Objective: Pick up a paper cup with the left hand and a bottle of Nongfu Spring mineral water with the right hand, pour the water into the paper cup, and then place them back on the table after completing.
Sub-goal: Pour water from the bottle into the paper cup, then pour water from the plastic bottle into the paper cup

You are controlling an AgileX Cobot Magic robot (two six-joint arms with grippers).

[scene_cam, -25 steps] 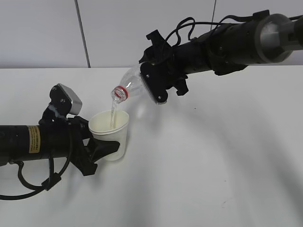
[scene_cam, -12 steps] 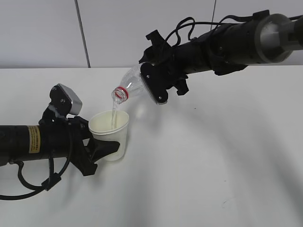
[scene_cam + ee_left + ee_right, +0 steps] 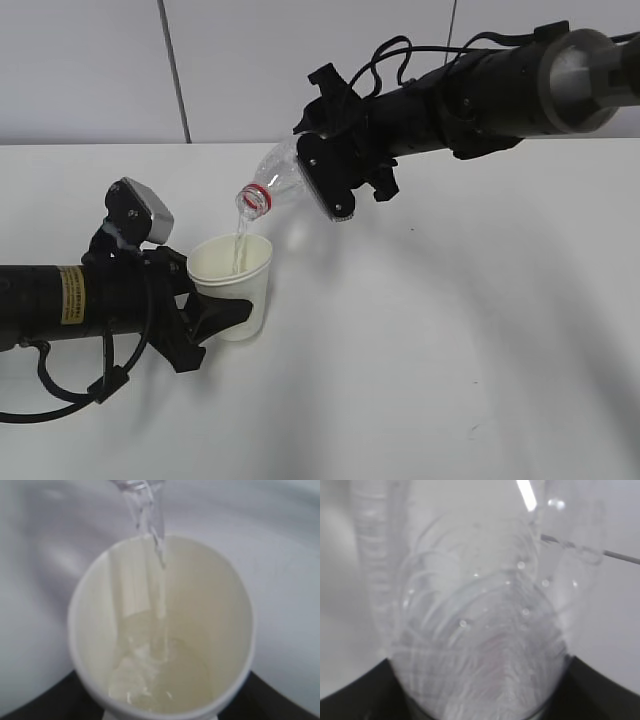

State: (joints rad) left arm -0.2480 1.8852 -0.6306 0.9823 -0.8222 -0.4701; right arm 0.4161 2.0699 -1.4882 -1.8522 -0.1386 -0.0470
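My left gripper (image 3: 222, 312) is shut on the white paper cup (image 3: 232, 285), holding it upright low over the table (image 3: 450, 330). The cup fills the left wrist view (image 3: 90, 645), with water (image 3: 165, 680) pooling in its bottom. My right gripper (image 3: 330, 175) is shut on the clear bottle (image 3: 278, 180), tilted with its red-ringed neck (image 3: 253, 197) down and to the left above the cup. A thin stream of water (image 3: 238, 243) falls from the mouth into the cup. The bottle's body (image 3: 480, 640) fills the right wrist view.
A grey wall (image 3: 100, 70) with a vertical seam stands behind the table. Both arms stretch over the left and upper middle of the white tabletop.
The stream keeps running into the cup. The bottle's neck has tipped very slightly. Both arms stay almost still.
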